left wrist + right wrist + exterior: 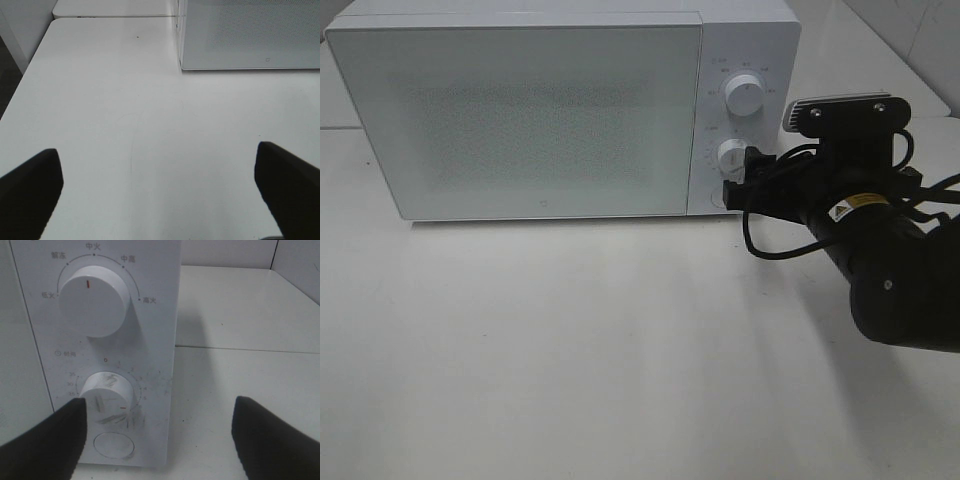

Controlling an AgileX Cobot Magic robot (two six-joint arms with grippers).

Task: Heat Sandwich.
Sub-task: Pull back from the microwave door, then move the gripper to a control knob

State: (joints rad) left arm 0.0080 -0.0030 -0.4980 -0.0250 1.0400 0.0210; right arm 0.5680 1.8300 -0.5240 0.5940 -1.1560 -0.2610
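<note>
I'm closing my right pincer (160, 412), empty, beside the microwave (520, 110) timer knob (107, 397), probably lining up to dial heating time.

One white microwave (540, 110), upper left of high frame. Two round dials on panel: upper dial (743, 97), lower dial (732, 156). One round button (114, 445). One worktop (570, 340). One black arm (880, 280), right of high frame. Two hands: left hand (157, 152), right hand (160, 407). Two dark fingers (30, 195) each.
</note>
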